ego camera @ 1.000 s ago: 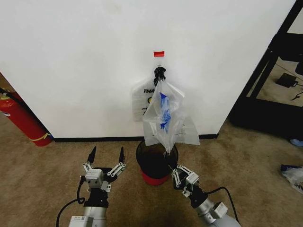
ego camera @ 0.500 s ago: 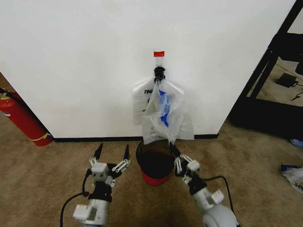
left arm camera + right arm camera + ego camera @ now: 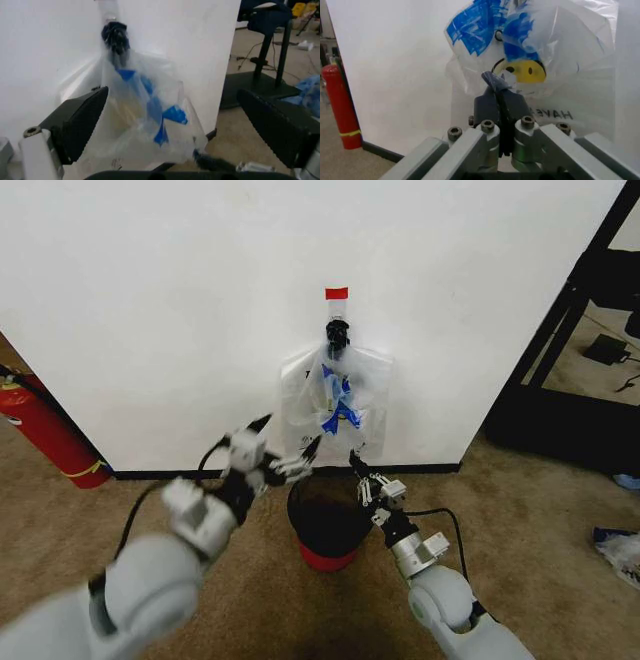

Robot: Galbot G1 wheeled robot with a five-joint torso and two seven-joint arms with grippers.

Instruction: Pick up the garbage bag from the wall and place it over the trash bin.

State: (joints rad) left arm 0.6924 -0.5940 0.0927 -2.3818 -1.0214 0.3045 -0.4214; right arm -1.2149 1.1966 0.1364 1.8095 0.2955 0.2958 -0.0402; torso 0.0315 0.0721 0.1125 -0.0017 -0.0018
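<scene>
Bag: thin translucent white plastic garbage bag with blue patches, yellow smiley, "HAVE" legible reversed, hangs from black hook on white wall
Left gripper: fingers spread, beside bag
Right gripper: fingers pressed together, pinching bag's lower edge
Bin: black wire-mesh trash bin, below

Thin translucent white plastic garbage bag: blue patches upper centre; yellow smiley with black eyes and black lettering visible in right wrist view.
Plain white wall: black baseboard along floor; small red tape strip above black hook.
Round black wire-mesh trash bin: red base.
Red fire extinguisher: yellow band near bottom.
Carpet: brown-beige.
Left gripper: black fingers, white-grey body.
Right gripper: dark fingers, silver-grey metal links.
</scene>
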